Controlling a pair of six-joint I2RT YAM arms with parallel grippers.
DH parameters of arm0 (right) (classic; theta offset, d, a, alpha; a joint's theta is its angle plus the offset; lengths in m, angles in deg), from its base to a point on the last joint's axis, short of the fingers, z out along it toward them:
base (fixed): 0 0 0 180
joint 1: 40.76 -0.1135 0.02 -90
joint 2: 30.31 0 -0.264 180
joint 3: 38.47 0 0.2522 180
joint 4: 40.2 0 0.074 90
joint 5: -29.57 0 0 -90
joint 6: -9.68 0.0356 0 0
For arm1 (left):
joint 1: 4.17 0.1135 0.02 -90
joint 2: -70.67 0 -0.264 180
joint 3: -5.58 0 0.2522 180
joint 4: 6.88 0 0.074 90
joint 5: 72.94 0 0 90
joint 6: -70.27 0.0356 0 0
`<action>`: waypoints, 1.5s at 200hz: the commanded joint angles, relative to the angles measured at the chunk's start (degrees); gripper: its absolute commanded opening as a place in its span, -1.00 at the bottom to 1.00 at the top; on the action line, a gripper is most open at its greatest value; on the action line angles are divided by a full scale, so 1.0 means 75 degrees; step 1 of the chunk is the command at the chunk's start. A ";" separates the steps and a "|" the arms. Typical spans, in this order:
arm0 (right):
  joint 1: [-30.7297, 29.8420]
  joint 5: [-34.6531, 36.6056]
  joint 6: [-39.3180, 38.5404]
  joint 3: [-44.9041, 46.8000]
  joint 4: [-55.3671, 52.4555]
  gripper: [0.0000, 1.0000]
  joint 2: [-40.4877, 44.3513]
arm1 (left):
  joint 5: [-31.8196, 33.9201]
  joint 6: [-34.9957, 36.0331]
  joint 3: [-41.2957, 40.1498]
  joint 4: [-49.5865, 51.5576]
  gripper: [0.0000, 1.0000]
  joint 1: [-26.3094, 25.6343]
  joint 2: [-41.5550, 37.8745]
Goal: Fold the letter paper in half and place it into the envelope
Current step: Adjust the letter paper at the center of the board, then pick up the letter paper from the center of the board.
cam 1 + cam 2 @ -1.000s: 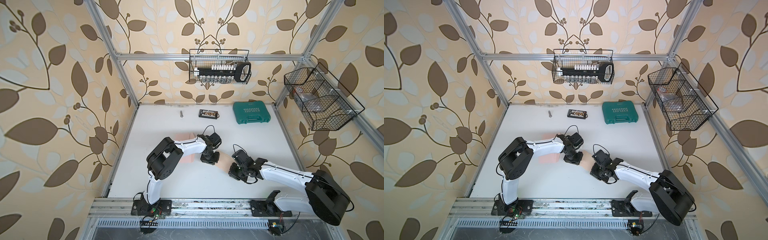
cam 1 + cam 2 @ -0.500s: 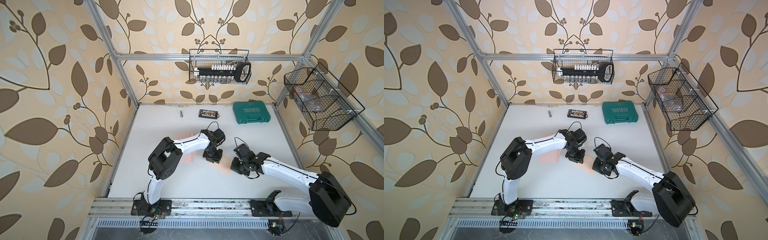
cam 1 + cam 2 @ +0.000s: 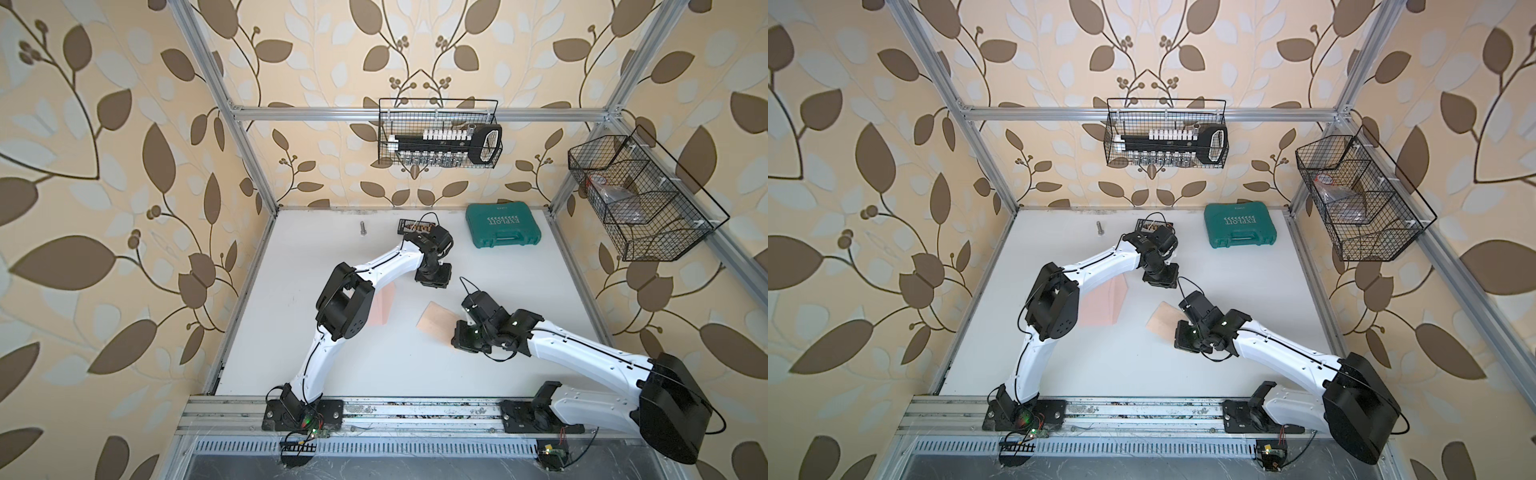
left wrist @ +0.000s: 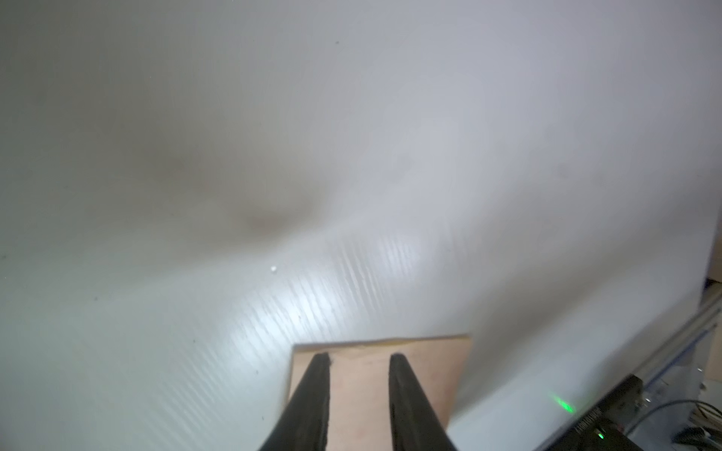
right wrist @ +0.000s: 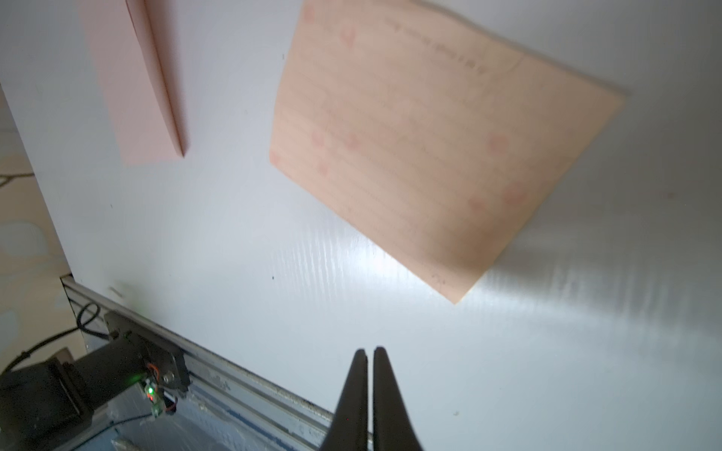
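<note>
Letter paper [image 5: 441, 148] lay flat on the worktop [image 5: 547, 351], free of both jaws.
Right jaws were closed, empty, short of its corner; left jaws stood part-open, empty, above its edge; the envelope [image 5: 133, 78] lay nearby.

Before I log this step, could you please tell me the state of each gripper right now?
Left gripper: open, holding nothing.
Right gripper: shut, holding nothing.
</note>
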 commanded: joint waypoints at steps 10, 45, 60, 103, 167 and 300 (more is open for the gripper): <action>-0.0161 -0.0251 0.0026 0.0207 0.0278 -0.88 -0.0533 | 0.0198 0.0301 0.0257 0.0177 -0.45 -0.0104 0.0302; -0.0028 -0.0011 -0.0024 0.0222 0.0385 -0.87 -0.1028 | 0.0179 0.0408 -0.0290 -0.0021 -0.48 -0.0106 0.0279; 0.0000 0.0006 -0.0054 0.0199 0.0397 -0.87 -0.1290 | 0.0173 0.0409 -0.0541 -0.0081 -0.50 -0.0105 0.0222; 0.0494 0.0146 -0.0285 0.0230 0.0227 -0.87 -0.1708 | 0.0168 0.0428 -0.1709 -0.0362 -0.53 -0.0134 -0.0347; 0.2613 -0.0064 -0.1930 -0.0518 -0.0236 -0.88 -0.1933 | 0.0179 0.0546 -0.3546 -0.0508 -0.55 -0.0162 -0.1438; 0.3012 -0.1740 -0.0767 0.0768 0.0743 0.30 -0.0970 | -0.0430 -0.0136 -0.3776 -0.0831 -0.54 -0.0186 -0.2432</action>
